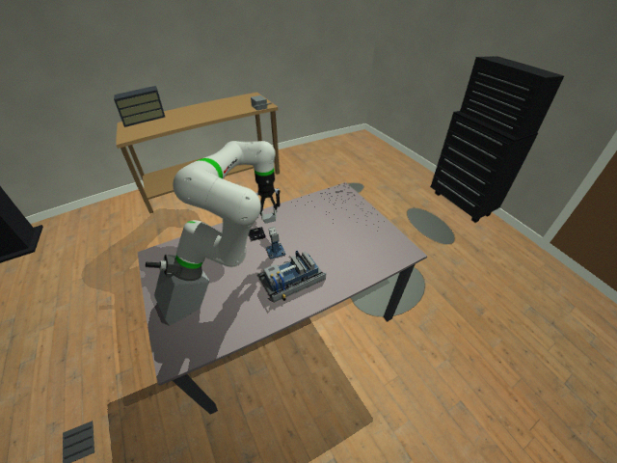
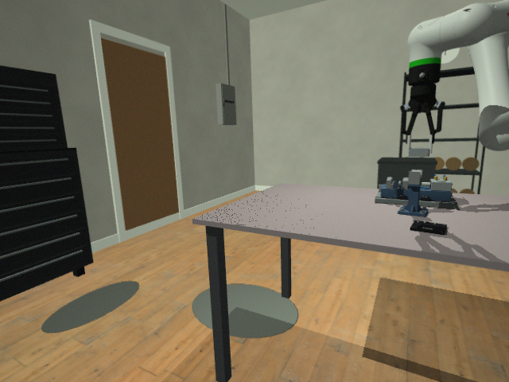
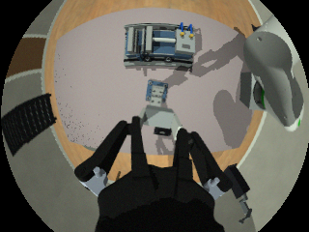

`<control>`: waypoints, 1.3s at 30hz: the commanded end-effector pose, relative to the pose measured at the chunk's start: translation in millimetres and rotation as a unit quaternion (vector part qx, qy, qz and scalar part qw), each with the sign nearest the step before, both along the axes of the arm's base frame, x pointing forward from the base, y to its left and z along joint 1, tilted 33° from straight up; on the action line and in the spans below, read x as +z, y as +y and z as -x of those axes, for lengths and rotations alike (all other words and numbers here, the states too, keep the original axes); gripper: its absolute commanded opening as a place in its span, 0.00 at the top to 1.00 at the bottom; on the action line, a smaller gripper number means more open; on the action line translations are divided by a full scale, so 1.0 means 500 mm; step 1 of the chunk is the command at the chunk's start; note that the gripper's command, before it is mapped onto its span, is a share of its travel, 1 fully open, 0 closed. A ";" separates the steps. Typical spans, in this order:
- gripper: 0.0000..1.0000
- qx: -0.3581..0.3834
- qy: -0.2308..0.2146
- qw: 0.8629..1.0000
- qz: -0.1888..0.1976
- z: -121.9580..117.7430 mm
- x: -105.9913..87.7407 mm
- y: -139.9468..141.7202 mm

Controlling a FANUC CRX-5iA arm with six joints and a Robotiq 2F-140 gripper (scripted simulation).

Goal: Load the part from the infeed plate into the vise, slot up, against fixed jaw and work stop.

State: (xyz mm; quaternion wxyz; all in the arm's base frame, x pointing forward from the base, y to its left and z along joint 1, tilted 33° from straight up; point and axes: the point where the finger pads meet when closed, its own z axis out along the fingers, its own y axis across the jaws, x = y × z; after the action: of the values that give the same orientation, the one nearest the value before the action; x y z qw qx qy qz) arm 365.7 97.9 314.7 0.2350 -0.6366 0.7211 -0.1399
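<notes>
My gripper [image 1: 269, 206] is shut on the part [image 1: 269, 215], a light grey block, and holds it high in the air above the table. The gripper also shows in the exterior view [image 2: 420, 142] with the part [image 2: 419, 152] between its fingertips. In the wrist view the part [image 3: 160, 118] sits between the fingers. The black infeed plate [image 1: 255, 233] lies empty on the table below me. The blue V-block [image 1: 274, 245] stands beside it. The vise [image 1: 291, 274] stands further on, jaws open. I cannot tell which way the slot faces.
The arm's base [image 1: 180, 293] stands at the table's left end. A wooden shelf bench [image 1: 194, 124] stands behind the table. A black tool cabinet [image 1: 493, 134] is at the far right. A dark bin and rack [image 2: 440, 164] stand behind the vise.
</notes>
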 end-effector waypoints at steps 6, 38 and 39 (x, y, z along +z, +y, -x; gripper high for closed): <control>1.00 0.002 -0.004 1.000 0.000 -0.002 0.003 -0.038; 1.00 0.002 -0.007 1.000 0.000 -0.003 0.005 -0.064; 1.00 0.002 -0.007 1.000 0.000 -0.003 0.005 -0.064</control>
State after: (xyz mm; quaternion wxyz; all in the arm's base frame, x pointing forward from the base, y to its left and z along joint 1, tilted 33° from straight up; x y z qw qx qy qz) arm 367.1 65.7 317.2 0.2402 -0.6372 0.7180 -0.1438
